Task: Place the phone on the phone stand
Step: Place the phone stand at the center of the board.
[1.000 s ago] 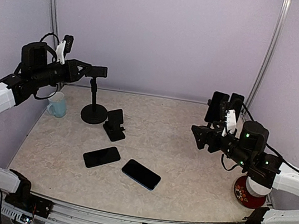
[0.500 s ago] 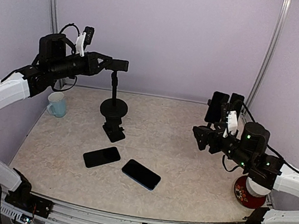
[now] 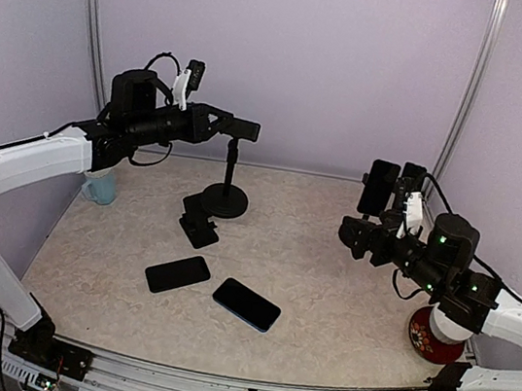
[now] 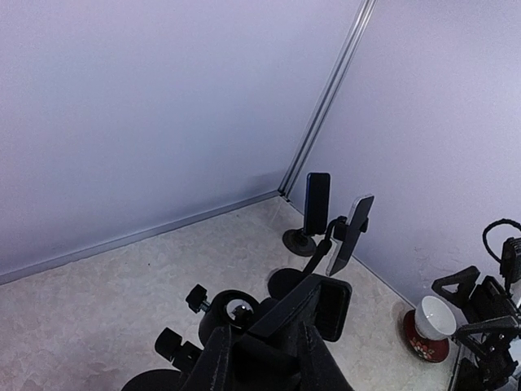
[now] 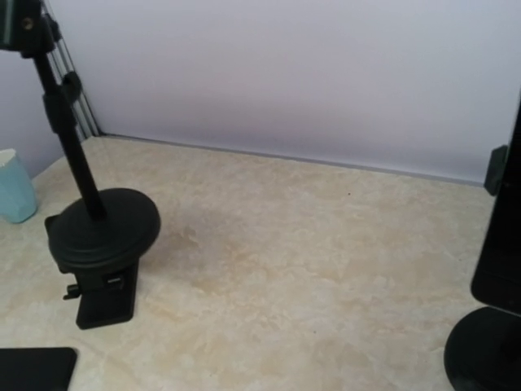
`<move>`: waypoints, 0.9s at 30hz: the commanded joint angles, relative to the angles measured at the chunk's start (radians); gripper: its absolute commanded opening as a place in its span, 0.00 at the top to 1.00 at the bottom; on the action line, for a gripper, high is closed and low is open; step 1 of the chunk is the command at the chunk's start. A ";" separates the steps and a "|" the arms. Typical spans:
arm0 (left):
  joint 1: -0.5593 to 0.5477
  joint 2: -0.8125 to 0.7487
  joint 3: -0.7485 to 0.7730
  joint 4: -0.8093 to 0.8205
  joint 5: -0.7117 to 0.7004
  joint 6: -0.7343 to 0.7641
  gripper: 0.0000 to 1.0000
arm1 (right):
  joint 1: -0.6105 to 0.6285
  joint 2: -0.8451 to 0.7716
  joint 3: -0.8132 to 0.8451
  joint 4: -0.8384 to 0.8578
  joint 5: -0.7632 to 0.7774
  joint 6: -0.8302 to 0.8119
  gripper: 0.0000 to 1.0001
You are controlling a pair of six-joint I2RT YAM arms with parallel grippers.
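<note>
My left tool [image 3: 239, 129] is nipped nearly shut on the head of the phone stand [image 3: 226, 198]. My right tool [image 3: 353, 237] gapes wide w/ nothing in it. Phone [image 3: 246, 303] lies flat on the bench [image 3: 343, 306], near centre. Prob. light, stiff, slick glass, so pinch it across the long edges.

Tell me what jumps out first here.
The left jaws clamp the head of a black round-based pole phone stand, held above the back left of the beige marbled table. Two black slab phones lie flat near the front centre; the right jaws hang open.
</note>
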 commanded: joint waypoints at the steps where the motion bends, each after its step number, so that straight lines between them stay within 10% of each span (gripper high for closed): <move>1: -0.032 0.034 0.067 0.214 0.028 -0.016 1.00 | -0.011 -0.012 -0.005 -0.004 0.008 0.011 0.00; 27: -0.124 0.231 -0.098 0.499 0.070 -0.112 0.90 | -0.010 -0.052 -0.005 -0.048 0.026 0.013 0.00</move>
